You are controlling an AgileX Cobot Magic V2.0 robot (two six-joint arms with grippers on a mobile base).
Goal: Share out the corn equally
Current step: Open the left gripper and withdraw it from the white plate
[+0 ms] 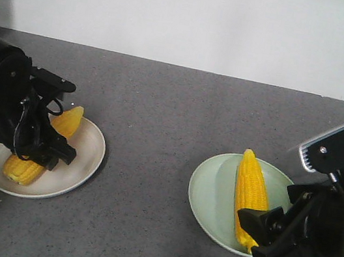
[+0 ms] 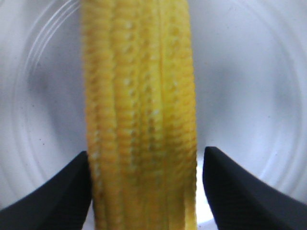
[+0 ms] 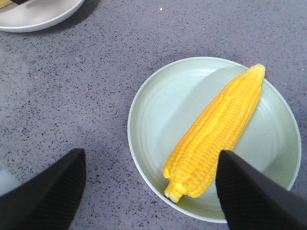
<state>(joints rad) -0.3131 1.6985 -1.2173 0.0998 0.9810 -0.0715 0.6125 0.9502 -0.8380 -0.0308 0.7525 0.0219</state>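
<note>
One corn cob (image 1: 23, 169) lies on the white plate (image 1: 84, 147) at the left, its paler tip (image 1: 70, 118) pointing away. My left gripper (image 1: 38, 149) is down over its middle and open. In the left wrist view the cob (image 2: 139, 96) fills the gap; the left finger (image 2: 57, 196) touches it and the right finger (image 2: 240, 191) stands a sliver off. A second corn cob (image 1: 253, 188) lies on the pale green plate (image 1: 209, 187) at the right. My right gripper (image 3: 151, 191) hovers open over that plate's (image 3: 153, 110) near rim, beside the cob's (image 3: 216, 134) stem end.
Both plates sit on a grey speckled tabletop (image 1: 158, 133) with a white wall (image 1: 198, 14) behind it. The white plate's rim (image 3: 38, 19) shows at the top left of the right wrist view.
</note>
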